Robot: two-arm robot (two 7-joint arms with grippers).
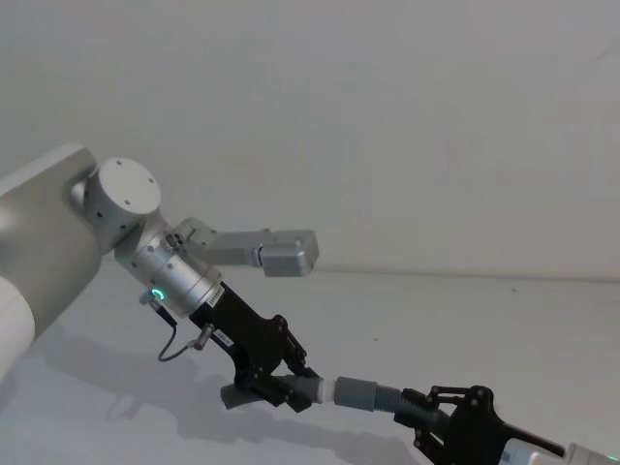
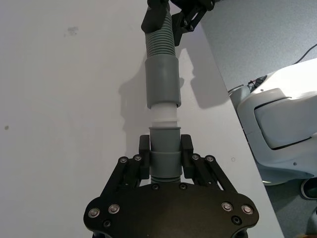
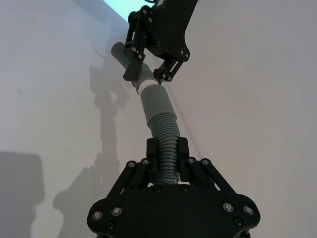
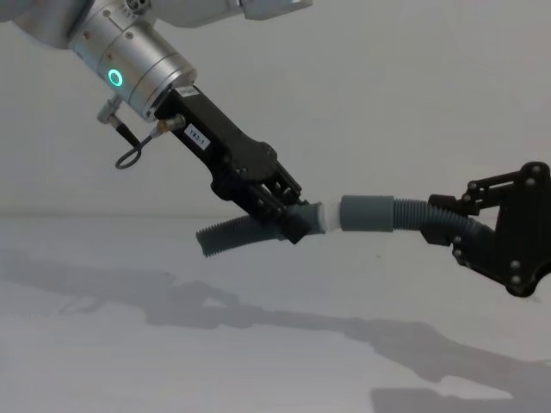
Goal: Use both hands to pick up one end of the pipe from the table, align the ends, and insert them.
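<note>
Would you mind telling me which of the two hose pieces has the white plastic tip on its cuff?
The hose piece in the left gripper: its cuff ends in a white tip. The right gripper holds the other piece, with the wider socket cuff.

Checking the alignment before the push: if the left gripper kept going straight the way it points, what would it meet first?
Probably the wide socket cuff on the right gripper's hose. The left gripper holds its cuff's white tip right at that opening.
</note>
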